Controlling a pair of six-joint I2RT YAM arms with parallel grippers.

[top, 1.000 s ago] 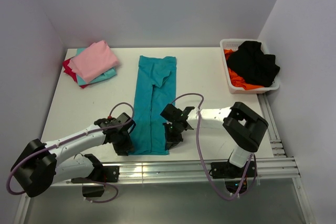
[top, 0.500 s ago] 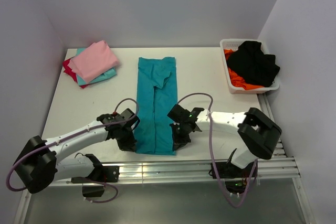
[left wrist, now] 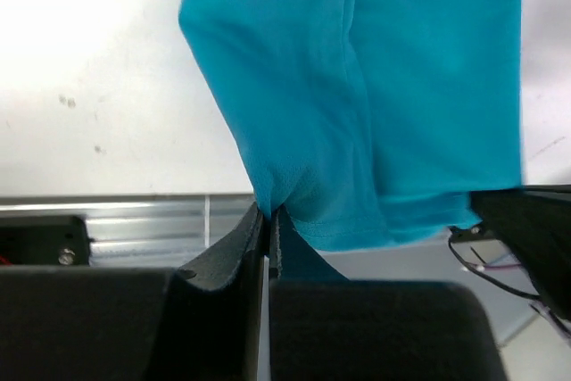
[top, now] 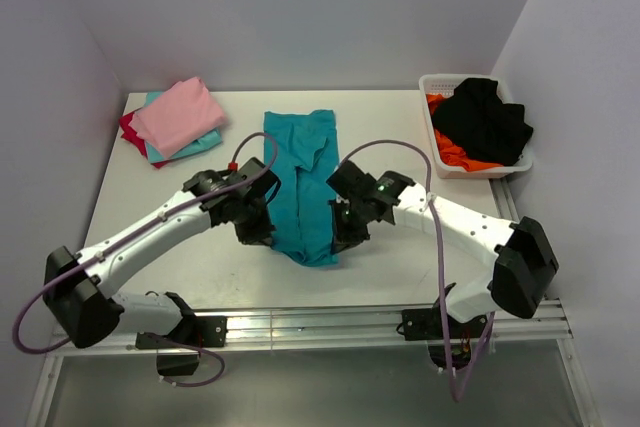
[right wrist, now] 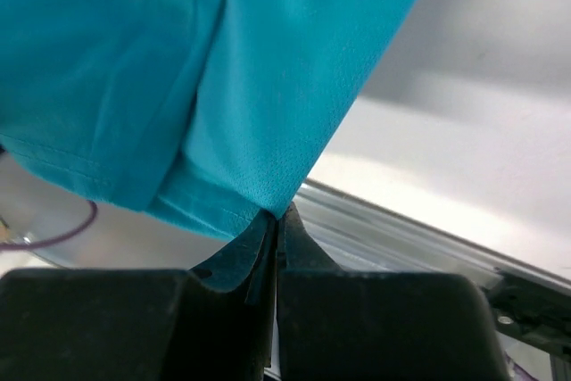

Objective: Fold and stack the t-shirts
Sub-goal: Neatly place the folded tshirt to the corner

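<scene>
The teal t-shirt (top: 300, 167), folded into a long strip, lies down the middle of the table, its near end lifted off the surface. My left gripper (top: 258, 230) is shut on the hem's left corner; in the left wrist view the cloth (left wrist: 357, 95) hangs from the pinched jaws of that gripper (left wrist: 268, 213). On the hem's right corner my right gripper (top: 343, 232) is shut too, and the fabric (right wrist: 223, 86) rises from its closed tips (right wrist: 277, 212). A stack of folded t-shirts, pink (top: 180, 115) on top of lighter teal and red, sits at the far left.
A white mesh basket (top: 437, 152) at the far right holds black and orange garments. Walls close in the table on the left, back and right. A metal rail (top: 330, 322) runs along the near edge by the arm bases.
Both grippers have closed on the near hem corners and carried them up and away from the near edge, toward the middle. The strip's near end now hangs between them.
</scene>
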